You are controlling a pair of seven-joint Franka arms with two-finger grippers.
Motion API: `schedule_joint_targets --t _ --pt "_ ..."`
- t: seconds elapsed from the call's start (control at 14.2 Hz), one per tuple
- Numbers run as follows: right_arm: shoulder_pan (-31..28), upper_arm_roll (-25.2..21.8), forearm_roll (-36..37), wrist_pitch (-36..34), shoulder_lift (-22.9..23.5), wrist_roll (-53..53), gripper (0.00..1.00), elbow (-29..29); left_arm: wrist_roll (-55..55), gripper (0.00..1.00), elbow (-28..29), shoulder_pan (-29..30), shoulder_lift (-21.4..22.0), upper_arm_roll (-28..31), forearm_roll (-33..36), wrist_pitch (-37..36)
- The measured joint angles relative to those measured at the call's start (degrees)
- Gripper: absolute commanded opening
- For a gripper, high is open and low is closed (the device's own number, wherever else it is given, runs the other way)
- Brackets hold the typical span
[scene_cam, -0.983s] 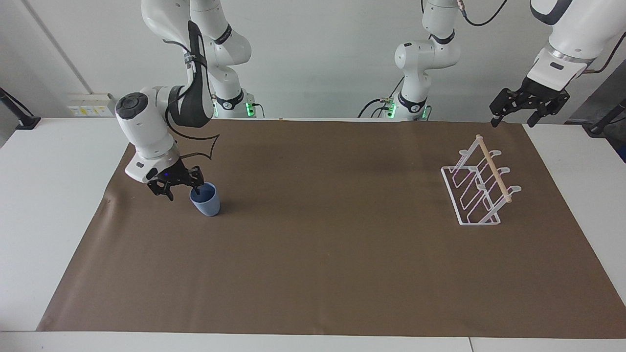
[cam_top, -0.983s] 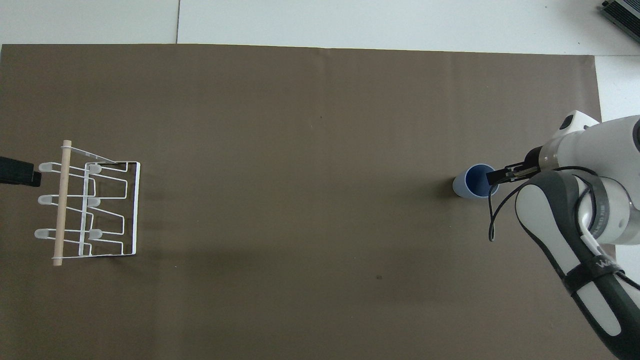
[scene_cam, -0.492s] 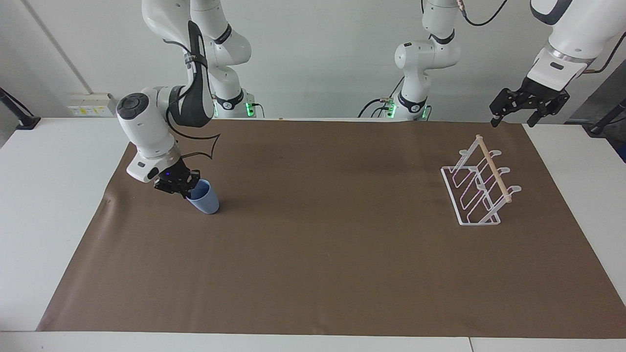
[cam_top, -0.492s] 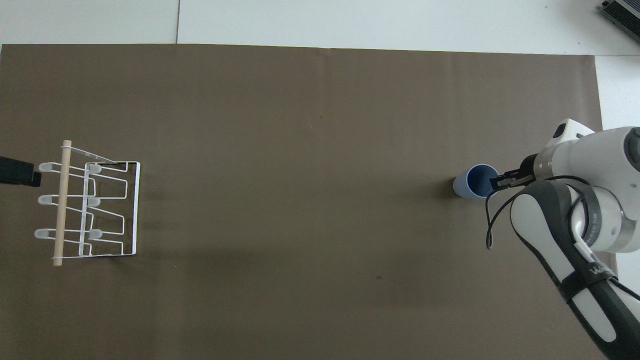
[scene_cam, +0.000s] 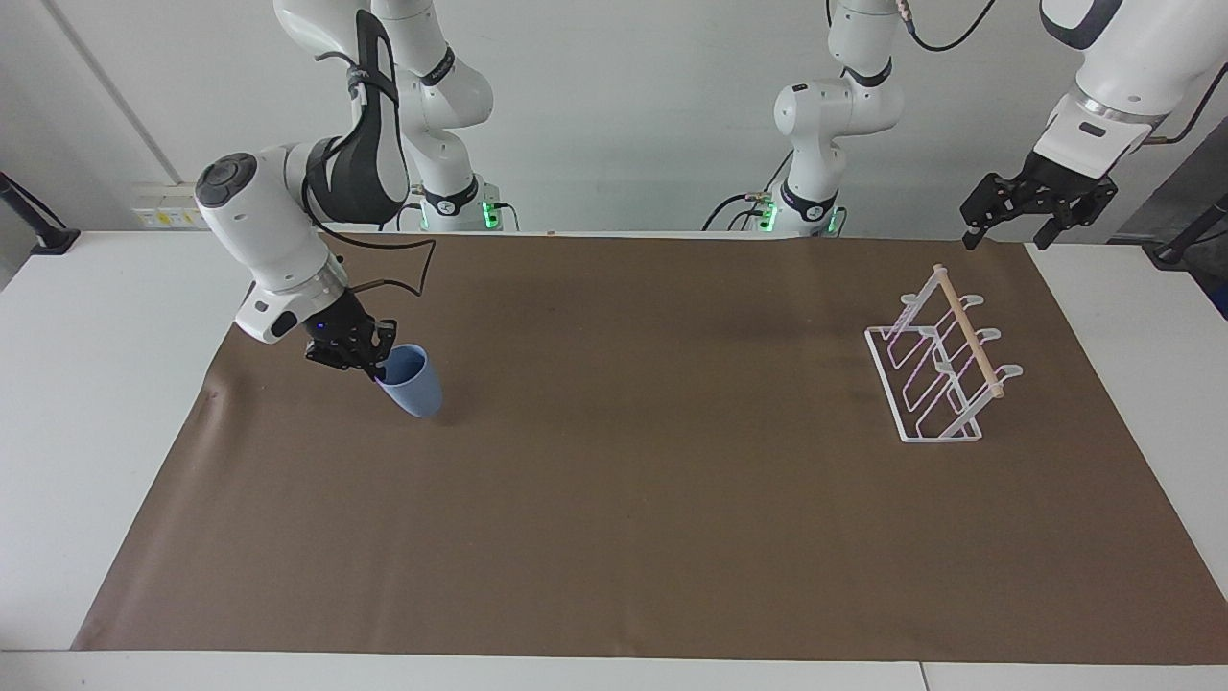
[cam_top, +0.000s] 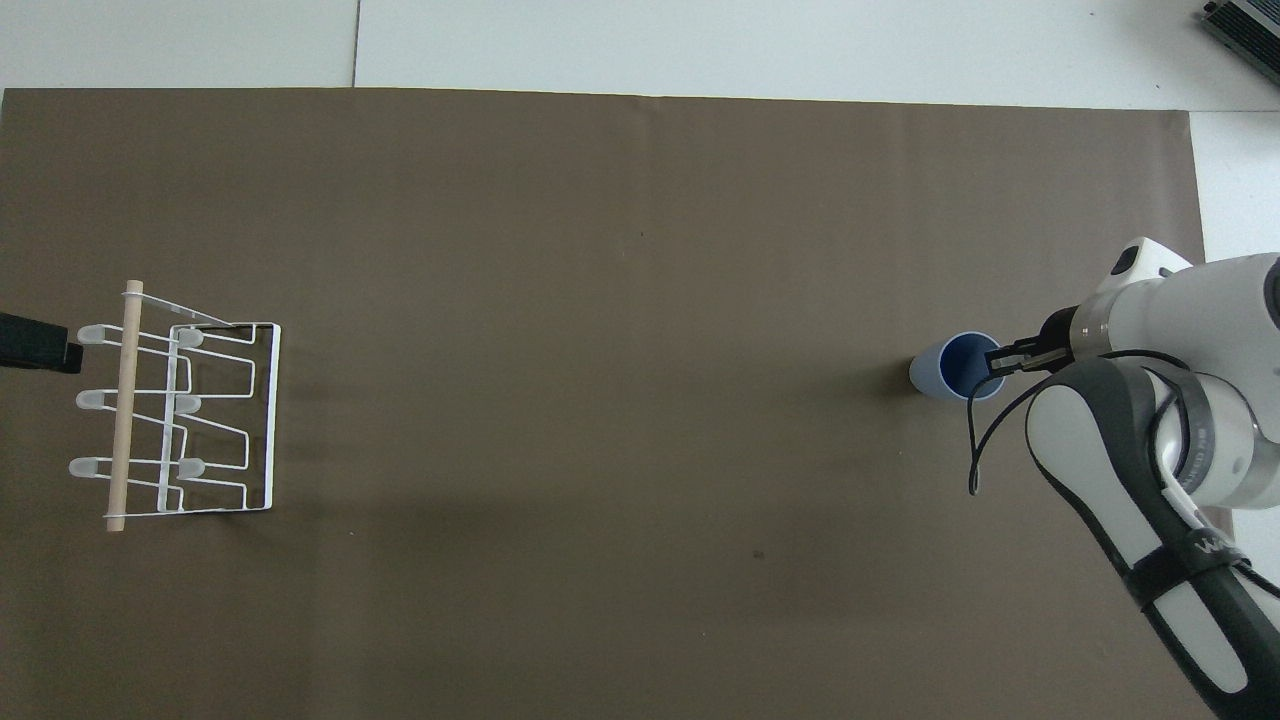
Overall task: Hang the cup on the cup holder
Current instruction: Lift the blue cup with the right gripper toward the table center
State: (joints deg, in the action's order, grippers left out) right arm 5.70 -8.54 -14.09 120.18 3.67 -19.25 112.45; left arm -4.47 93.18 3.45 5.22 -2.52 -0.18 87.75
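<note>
A small light-blue cup [scene_cam: 413, 381] [cam_top: 950, 366] is tilted on the brown mat toward the right arm's end of the table. My right gripper [scene_cam: 376, 368] [cam_top: 996, 359] is shut on the cup's rim, one finger inside it. The cup holder [scene_cam: 938, 369] [cam_top: 175, 403], a white wire rack with a wooden dowel along its top, stands on the mat toward the left arm's end. My left gripper [scene_cam: 1007, 235] waits open in the air above the table edge beside the rack; in the overhead view only its dark tip [cam_top: 35, 343] shows.
A brown mat [scene_cam: 633, 461] [cam_top: 600, 250] covers most of the white table [scene_cam: 86, 403]. The robots' bases [scene_cam: 806, 206] stand at the table's edge nearest the robots. A loose black cable [cam_top: 985, 440] hangs from the right arm.
My right gripper shut on the cup's rim, then rose a little and tipped the cup, shifting it slightly toward the table's middle. The left arm has stayed still.
</note>
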Motion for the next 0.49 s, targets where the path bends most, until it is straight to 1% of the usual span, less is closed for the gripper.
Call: schedule_joint_targets --t 0.14,0.49 --pt "0.5 0.1 -0.7 -1.2 -0.1 0.9 0.0 -2.3 0.0 1.0 0.0 0.0 0.0 0.0 0.0 0.0" --pt "3.2 1.6 -0.7 -2.5 -0.2 10.2 0.0 -5.8 0.0 1.0 0.0 0.0 0.0 0.0 0.0 0.0"
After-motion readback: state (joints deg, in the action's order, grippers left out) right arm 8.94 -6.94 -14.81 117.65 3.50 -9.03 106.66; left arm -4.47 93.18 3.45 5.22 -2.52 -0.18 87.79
